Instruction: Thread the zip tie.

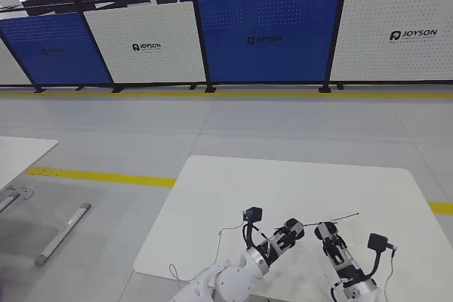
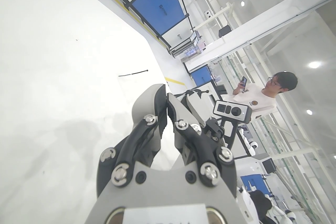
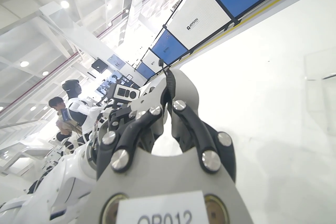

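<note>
My right gripper (image 1: 325,229) (image 3: 168,74) hovers low over the front of the white table (image 1: 287,185), shut on a black zip tie (image 3: 161,62). The tie's square head pokes out past the fingertips. My left gripper (image 1: 293,226) (image 2: 166,93) sits close beside it, fingertips shut on a thin black zip tie that runs across to the right gripper. The right gripper (image 2: 193,101) shows just to the right of the left one. A thin black strip (image 1: 344,218) (image 2: 132,73) (image 3: 325,77) lies just beyond the grippers, reaching to the right. Whether it joins the held tie, I cannot tell.
The table's front edge (image 1: 211,275) runs close under both arms, and its far half is bare. A second white table (image 1: 7,155) stands off to the left across the floor. Blue and white partition panels (image 1: 268,41) line the back.
</note>
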{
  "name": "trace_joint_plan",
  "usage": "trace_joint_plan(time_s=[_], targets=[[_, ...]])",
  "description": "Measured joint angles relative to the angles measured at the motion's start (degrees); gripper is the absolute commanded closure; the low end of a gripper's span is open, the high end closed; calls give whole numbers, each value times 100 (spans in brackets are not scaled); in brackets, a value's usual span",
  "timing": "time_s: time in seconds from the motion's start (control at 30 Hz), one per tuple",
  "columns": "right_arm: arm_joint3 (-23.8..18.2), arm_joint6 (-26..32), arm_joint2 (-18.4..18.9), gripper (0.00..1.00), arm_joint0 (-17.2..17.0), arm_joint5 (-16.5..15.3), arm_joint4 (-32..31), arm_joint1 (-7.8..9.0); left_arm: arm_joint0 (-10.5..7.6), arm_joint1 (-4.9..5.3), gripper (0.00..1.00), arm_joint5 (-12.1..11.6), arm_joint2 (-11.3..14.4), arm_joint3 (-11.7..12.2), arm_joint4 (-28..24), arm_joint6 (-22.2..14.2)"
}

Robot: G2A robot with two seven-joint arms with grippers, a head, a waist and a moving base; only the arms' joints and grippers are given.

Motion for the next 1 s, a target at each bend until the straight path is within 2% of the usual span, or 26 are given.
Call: trace_joint_plan(time_s=[0.1, 0.27, 0.53, 0.57, 0.6, 0.63, 0.7, 0.83, 0.93, 1.0], targets=[[-11, -12, -3, 100, 2, 0, 0, 16, -2, -2, 100, -9, 15, -14, 43, -28], [-22, 45, -19, 100, 14, 0, -37, 47, 29, 9, 100, -176, 46, -70, 229, -79], [-34, 241, -3, 100, 36, 0, 214, 105, 62, 12, 100, -129, 46, -122, 422, 12], [-34, 252, 5, 96, 36, 0, 249, 113, 69, 10, 100, -103, 42, -128, 426, 35], [-36, 262, 10, 84, 36, 0, 275, 119, 70, 9, 100, -85, 39, -129, 425, 43], [-40, 271, 15, 83, 35, 0, 296, 126, 69, 7, 100, -74, 37, -125, 421, 45], [-41, 272, 23, 87, 31, 0, 324, 139, 60, 1, 100, -63, 43, -103, 417, 45], [-28, 249, 18, 87, 35, 0, 345, 157, 50, -10, 100, -57, 73, -79, 444, 53], [-19, 218, 9, 99, 40, 0, 362, 167, 49, -14, 100, -49, 70, -73, 449, 73], [-13, 193, 1, 100, 42, 0, 365, 174, 50, -17, 100, -49, 64, -69, 447, 80]])
